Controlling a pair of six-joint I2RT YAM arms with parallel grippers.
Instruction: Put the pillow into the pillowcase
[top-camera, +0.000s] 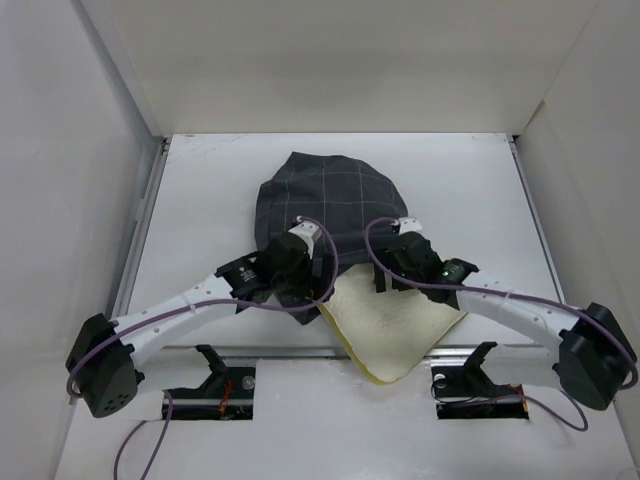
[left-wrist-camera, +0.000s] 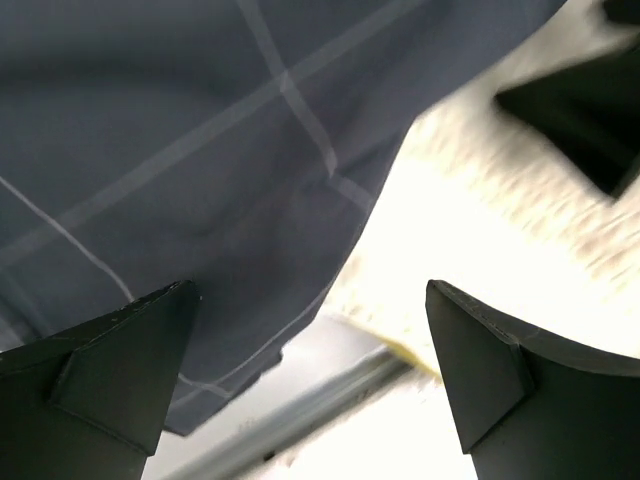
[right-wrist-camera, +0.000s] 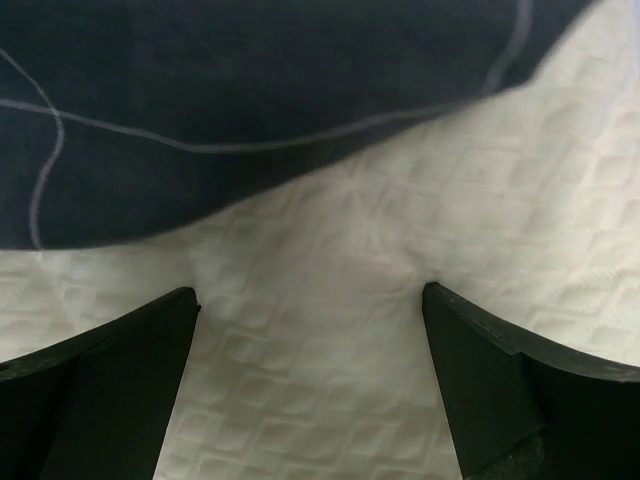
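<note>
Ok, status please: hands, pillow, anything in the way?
Open and empty: left hand, right hand. Partly done: pillow partly inside case, near corner sticking out. Nothing seen in the way.

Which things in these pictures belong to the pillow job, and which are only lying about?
Job:
- dark grey checked fabric pillowcase
- cream-yellow quilted rectangular pillow, partly under it
- open left gripper
- open right gripper

Just there:
- flat white table
- white enclosure walls

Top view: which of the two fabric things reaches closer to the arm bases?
The cream-yellow quilted pillow; its corner sticks out toward them, while the dark grey checked pillowcase lies farther back.
</note>
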